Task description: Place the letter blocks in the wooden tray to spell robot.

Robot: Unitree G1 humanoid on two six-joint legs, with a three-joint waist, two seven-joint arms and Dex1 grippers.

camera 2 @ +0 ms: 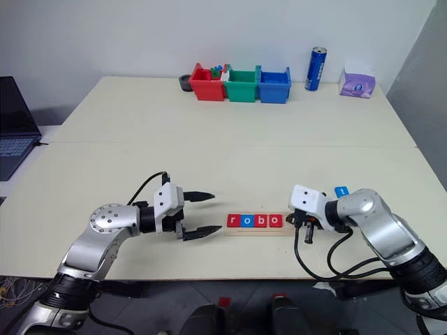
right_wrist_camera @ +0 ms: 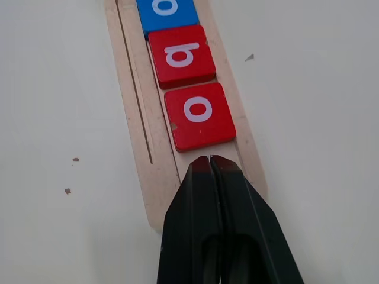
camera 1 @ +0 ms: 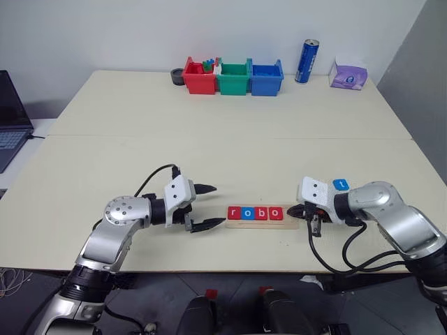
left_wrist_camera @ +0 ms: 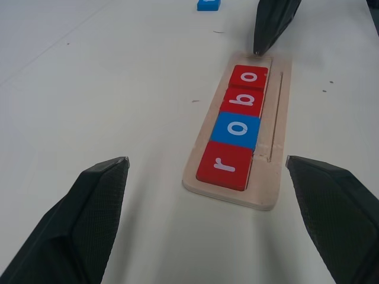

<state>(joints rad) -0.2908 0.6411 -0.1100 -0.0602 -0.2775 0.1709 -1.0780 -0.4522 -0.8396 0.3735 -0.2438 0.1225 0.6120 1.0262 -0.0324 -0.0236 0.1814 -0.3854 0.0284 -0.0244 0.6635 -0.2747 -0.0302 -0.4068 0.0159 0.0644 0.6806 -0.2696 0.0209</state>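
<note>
The wooden tray [camera 1: 262, 222] lies on the tabletop [camera 1: 230, 146] between the two grippers, holding four letter blocks [camera 1: 255, 213] — r, o, b, o. The right gripper [right_wrist_camera: 211, 163], jaws pressed together and empty, has its tip on the tray's bare end just beside the last o. The blue t block [camera 1: 340, 184] lies beyond that arm. The left gripper [camera 1: 204, 207], jaws wide apart and empty, hangs near the r end.
</note>
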